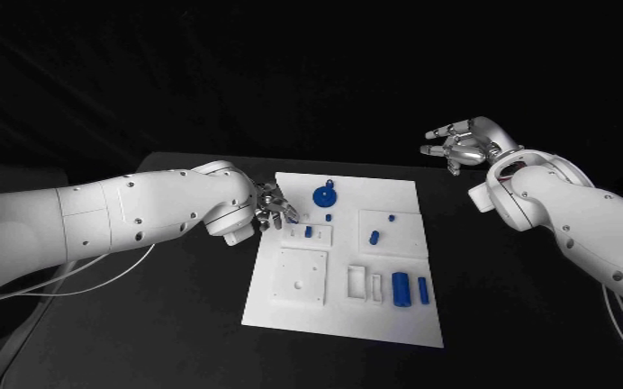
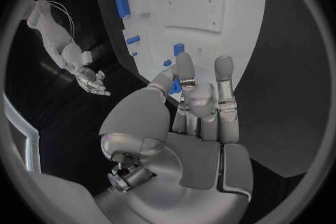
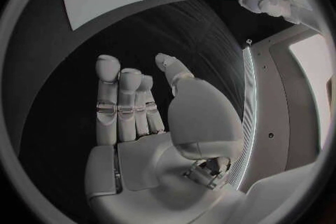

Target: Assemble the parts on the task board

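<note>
Head view: the white task board lies in the middle of the black table. The left hand hovers at the board's left edge, beside a round blue part that sits near the board's far edge; its fingers are closed and hold a small blue part. Further small blue parts lie toward the middle of the board, and two blue parts lie beside the empty slots nearer the board's front edge. The right hand is raised well apart from the board, beyond its far right corner, fingers partly open and empty.

Left wrist view: the left hand's fingers reach straight out over the board's edge, grasping a small blue part.

Right wrist view: the right hand is partly open, fingers curved, over the bare table.
</note>
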You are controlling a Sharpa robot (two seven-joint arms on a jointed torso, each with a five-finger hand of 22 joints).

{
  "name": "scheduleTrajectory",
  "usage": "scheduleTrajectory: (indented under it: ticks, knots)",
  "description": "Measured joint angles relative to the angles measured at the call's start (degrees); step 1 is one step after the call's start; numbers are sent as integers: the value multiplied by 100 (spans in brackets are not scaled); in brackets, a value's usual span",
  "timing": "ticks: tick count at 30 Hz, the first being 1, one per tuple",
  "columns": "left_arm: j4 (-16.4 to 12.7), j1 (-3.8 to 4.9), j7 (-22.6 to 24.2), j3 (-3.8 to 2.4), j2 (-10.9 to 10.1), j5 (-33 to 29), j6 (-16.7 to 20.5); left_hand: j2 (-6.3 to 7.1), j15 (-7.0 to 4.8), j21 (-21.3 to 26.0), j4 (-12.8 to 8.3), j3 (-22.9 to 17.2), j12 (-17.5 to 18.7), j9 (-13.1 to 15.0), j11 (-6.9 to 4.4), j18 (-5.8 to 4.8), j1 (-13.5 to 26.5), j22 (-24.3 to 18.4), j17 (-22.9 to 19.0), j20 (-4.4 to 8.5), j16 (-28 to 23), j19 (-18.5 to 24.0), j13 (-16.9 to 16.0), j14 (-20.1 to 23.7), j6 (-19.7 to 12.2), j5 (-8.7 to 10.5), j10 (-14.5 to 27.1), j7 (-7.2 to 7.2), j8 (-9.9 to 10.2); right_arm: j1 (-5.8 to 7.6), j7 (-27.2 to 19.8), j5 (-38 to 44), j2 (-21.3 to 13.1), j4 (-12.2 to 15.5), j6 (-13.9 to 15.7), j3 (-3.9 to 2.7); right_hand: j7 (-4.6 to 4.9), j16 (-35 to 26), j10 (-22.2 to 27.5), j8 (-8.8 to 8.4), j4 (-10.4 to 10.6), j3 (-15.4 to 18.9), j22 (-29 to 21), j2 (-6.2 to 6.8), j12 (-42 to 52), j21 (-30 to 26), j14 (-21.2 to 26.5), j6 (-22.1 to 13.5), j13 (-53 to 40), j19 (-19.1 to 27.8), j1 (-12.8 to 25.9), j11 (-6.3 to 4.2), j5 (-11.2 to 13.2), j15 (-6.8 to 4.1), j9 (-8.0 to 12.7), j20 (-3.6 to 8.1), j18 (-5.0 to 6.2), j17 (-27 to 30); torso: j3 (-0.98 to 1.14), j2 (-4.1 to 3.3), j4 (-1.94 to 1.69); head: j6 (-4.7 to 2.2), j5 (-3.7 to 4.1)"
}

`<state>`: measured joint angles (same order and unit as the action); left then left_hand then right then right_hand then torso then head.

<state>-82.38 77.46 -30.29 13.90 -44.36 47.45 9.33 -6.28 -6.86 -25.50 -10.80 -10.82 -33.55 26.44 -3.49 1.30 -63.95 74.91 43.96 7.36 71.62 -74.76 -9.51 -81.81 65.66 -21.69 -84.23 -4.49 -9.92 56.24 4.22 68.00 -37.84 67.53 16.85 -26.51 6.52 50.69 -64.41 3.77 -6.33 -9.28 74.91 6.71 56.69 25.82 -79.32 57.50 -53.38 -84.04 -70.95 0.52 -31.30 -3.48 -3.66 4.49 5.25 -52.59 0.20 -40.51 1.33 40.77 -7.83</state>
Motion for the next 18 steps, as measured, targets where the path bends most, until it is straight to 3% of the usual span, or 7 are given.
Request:
scheduleTrajectory:
  ticks: [9, 16, 18]
  knots:
    - [58, -114, -37, 2, 81, 230, 46, -1, 20, -22, 0, 0, -27, 8, 0, 0, -1, -1, 25, 0, 29, 0, 0, -20, 13, 0, 0, -8, 33, -5, 3, -1, -4, -1, -23, 0, 0, 0, 0, 0, 0, 0, 0, 0, 0, 0, 0, 0, 0, 0, 0, 0, 0, 0, 0, 0, 0, 0, 1, -3, 2, 26, 7]
    - [109, -146, -71, 3, 142, 369, 43, -3, 21, -22, 0, 1, -27, 13, 0, 0, -4, -1, 25, 0, 29, 0, 0, -20, 24, 1, 0, -12, 46, -7, 5, -3, -9, 0, -35, 0, 0, 0, -1, 0, 0, 0, 0, 0, 0, 0, 0, 0, -1, 0, 0, 0, 0, 0, 0, 0, 0, -1, 6, -3, 6, 43, 18]
    - [118, -149, -81, 3, 153, 408, 38, -10, 21, -22, 1, 1, -27, 60, 0, 56, -11, -1, 25, -20, 28, 21, 6, -20, 25, 1, 0, -12, 64, -8, 5, -3, -10, 1, -37, 0, 0, 0, -1, 0, 0, 0, 0, 0, 0, 0, 0, 0, -1, 0, 0, 1, 0, 0, 0, 0, 0, -1, 7, -3, 7, 44, 20]
